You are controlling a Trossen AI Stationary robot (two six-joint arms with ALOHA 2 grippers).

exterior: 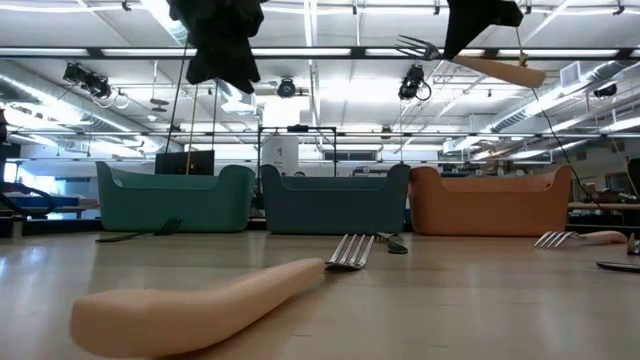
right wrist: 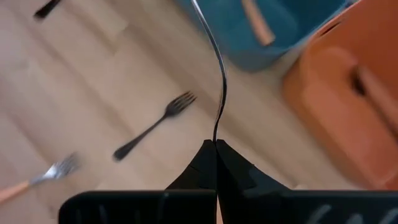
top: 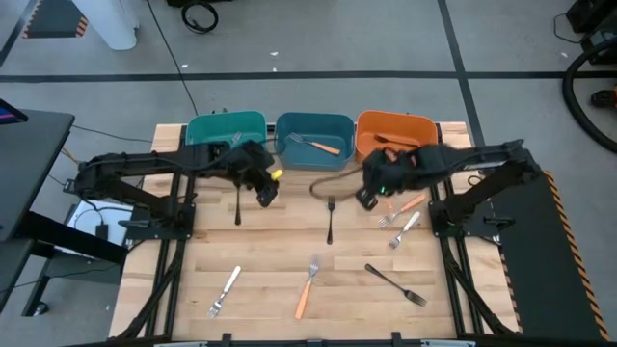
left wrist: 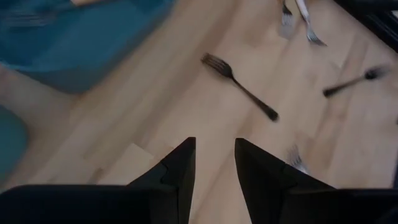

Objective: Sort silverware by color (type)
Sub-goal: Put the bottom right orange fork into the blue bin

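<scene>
My right gripper [top: 369, 196] hangs high over the table in front of the orange bin [top: 424, 123], shut on an orange-handled fork [exterior: 470, 62]. My left gripper [left wrist: 214, 155] is open and holds nothing; it hovers in front of the teal bin [top: 207, 123], above a black fork [top: 238, 204]. More silverware lies flat on the wood: a black fork [top: 331, 220] at the middle, an orange-handled fork [top: 407, 203] and a silver fork [top: 405, 229] at the right, and near the front edge a silver fork [top: 227, 289], an orange-handled fork [top: 307, 289] and a black fork [top: 395, 284]. My right gripper pinches the fork between its two shut fingers where the thin metal neck [right wrist: 216, 127] meets the handle. The fingers come from above, slanting down, and lie across the fork. The fork is lifted clear and nearly level, with its tines [exterior: 415, 45] and handle [exterior: 510, 70] sticking out to opposite sides.
Teal, blue [top: 313, 120] and orange bins stand in a row along the far edge. An orange-handled fork [top: 323, 146] lies in the blue bin, and something dark [top: 386, 141] lies in the orange one. Bare wood shows at the front left and front right.
</scene>
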